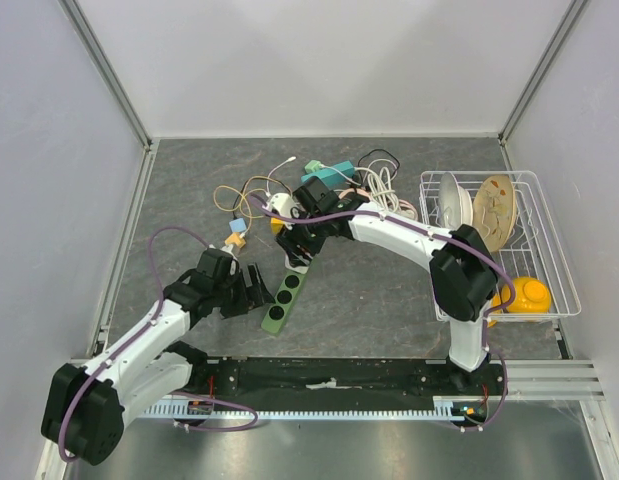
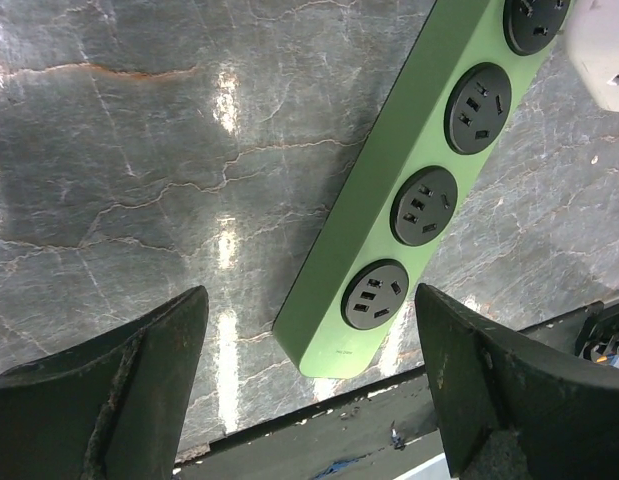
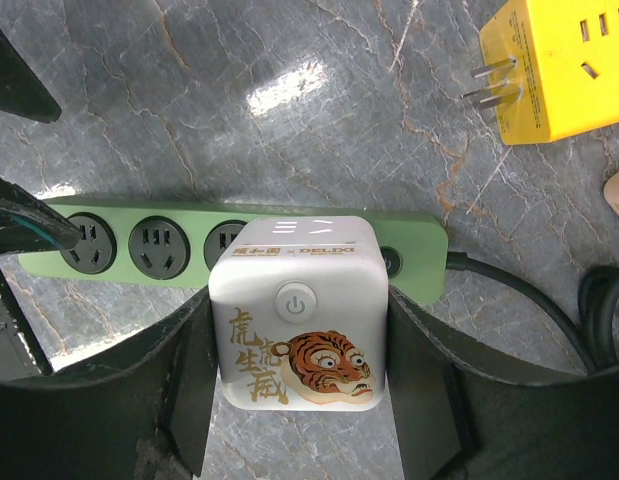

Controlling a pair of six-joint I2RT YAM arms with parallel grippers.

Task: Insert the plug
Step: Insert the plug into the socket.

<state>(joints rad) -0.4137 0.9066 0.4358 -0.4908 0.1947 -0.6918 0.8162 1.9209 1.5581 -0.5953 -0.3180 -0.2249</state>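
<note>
A white cube plug with a tiger picture and a power button is held between the fingers of my right gripper. It sits over the green power strip, at the end where the black cable leaves. Its prongs are hidden, so I cannot tell how deep it sits. From above, the right gripper covers the far end of the strip. My left gripper hangs open above the strip's near end, holding nothing. The plug's corner shows at the top right of the left wrist view.
A yellow cube adapter with bare prongs lies beside the strip. Tangled cables and a teal adapter lie behind. A white wire rack with plates stands on the right. The table's front edge runs below the left fingers.
</note>
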